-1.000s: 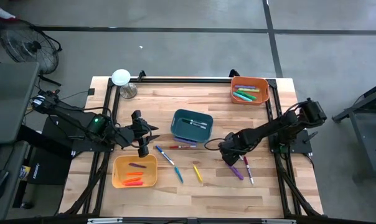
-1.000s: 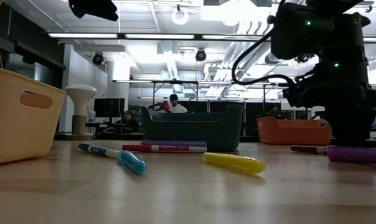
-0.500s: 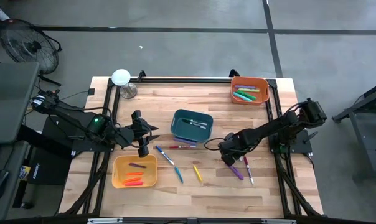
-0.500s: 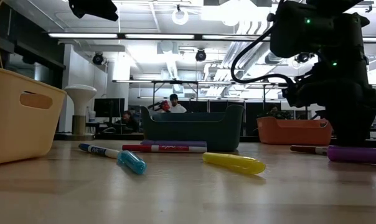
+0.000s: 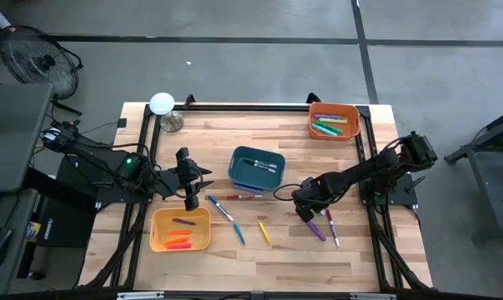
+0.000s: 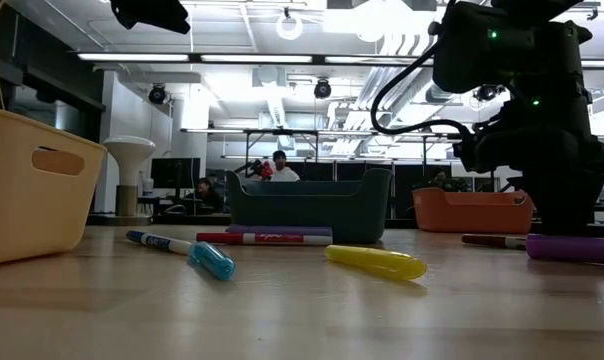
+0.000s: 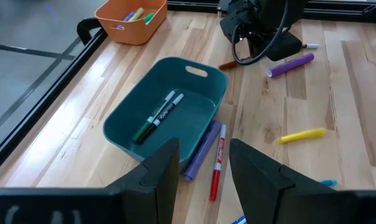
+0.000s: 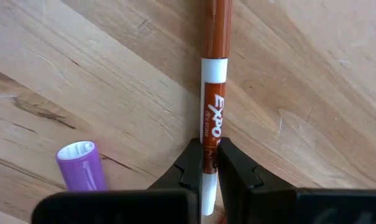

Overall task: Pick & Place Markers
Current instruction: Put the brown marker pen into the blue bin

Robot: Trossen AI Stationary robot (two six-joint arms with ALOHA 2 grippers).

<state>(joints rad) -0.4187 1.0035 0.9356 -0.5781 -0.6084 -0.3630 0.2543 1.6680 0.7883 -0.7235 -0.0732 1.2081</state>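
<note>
One camera hangs high above and looks straight down on the whole pale wooden worktop [image 5: 260,250], and one sits low at its edge, looking level across it into the room. A camera on each arm's wrist looks forward from close up. The dark teal plastic bin [image 5: 256,167] shows in the high, low and left wrist views.

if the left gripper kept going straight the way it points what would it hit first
Probably the teal bin. The left gripper, fingers open, looks straight at it in its wrist view, with a purple marker and a red marker lying just before the bin; depth is unclear.
</note>
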